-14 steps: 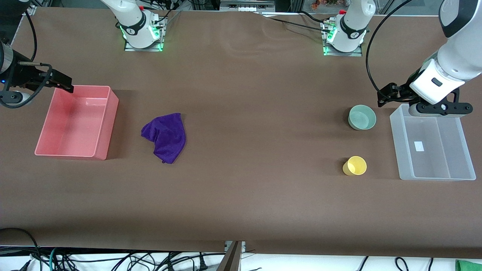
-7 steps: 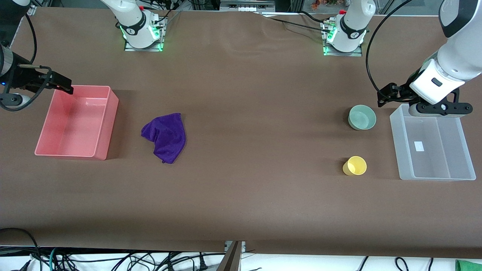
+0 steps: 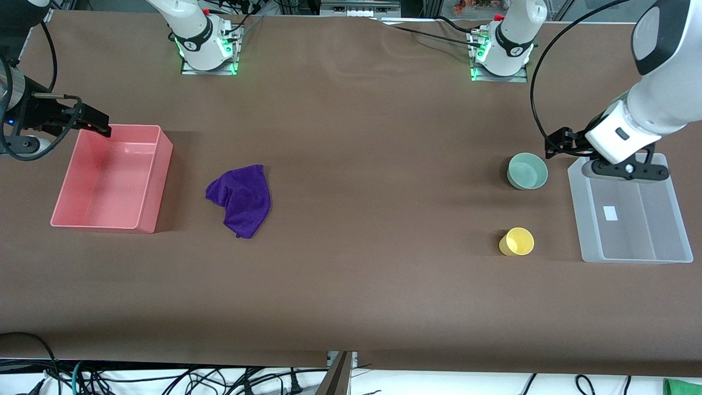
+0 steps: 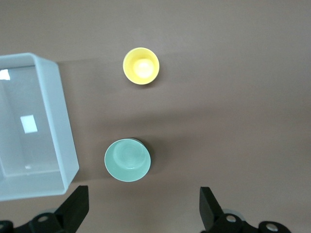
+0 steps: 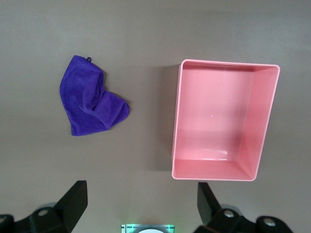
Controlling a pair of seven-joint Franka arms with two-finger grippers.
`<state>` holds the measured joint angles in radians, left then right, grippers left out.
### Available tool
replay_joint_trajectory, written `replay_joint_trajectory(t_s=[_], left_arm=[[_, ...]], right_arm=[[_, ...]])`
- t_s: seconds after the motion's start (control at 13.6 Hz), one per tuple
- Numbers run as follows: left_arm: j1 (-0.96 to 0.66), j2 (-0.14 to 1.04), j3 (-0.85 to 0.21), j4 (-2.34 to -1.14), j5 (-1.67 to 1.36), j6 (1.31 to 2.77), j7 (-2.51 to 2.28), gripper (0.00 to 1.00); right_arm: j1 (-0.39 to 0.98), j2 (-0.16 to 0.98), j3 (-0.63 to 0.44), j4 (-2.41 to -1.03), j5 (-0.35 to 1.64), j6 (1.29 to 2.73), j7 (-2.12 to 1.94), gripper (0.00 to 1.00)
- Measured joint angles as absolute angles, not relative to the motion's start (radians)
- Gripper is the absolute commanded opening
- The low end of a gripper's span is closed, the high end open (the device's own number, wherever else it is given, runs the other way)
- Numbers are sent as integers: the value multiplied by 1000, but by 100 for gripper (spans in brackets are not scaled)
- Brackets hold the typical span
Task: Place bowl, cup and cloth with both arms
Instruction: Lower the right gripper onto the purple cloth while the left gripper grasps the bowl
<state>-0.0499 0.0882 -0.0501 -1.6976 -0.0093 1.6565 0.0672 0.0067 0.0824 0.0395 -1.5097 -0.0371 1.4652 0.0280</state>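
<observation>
The pale mint-green bowl [image 3: 527,171] stands upright toward the left arm's end of the table. It also shows in the left wrist view [image 4: 127,159]. The yellow cup [image 3: 516,242] stands nearer the front camera than the bowl and also shows in the left wrist view [image 4: 141,65]. The purple cloth [image 3: 240,198] lies crumpled beside the pink bin and shows in the right wrist view [image 5: 90,104]. My left gripper [image 3: 560,144] [image 4: 143,213] is open and empty, over the table between bowl and clear bin. My right gripper [image 3: 92,123] [image 5: 141,208] is open and empty, over the pink bin's corner.
An empty pink bin [image 3: 159,164] [image 5: 177,121] sits at the right arm's end. An empty clear plastic bin [image 3: 576,208] [image 4: 63,126] sits at the left arm's end. The two arm bases [image 3: 208,49] [image 3: 502,55] stand along the table's edge.
The left arm has shifted a little toward the bowl, over the clear bin's corner. The right gripper has barely moved. Bowl, cup and cloth lie where they were.
</observation>
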Motion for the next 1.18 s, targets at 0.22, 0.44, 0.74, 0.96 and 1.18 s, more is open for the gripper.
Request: replay_joint_trajectory(t_s=[0.22, 0.44, 0.74, 0.96, 1.18], left_arm=[[-21, 144, -48, -1704, -2, 1643, 325, 100], [23, 229, -45, -1709, 19, 1654, 573, 100], [36, 300, -44, -1802, 65, 1799, 813, 100], [51, 307, -44, -1977, 79, 2046, 955, 100], [64, 310, -43, -2152, 100, 2305, 1023, 99]], right_arm=[[10, 86, 43, -1510, -37, 1465, 28, 100], [34, 89, 46, -1519, -38, 1463, 28, 100], [42, 118, 78, -1668, -36, 1577, 35, 100], [47, 149, 185, -1869, -36, 1891, 183, 100], [62, 205, 237, -2035, -36, 2159, 268, 100]])
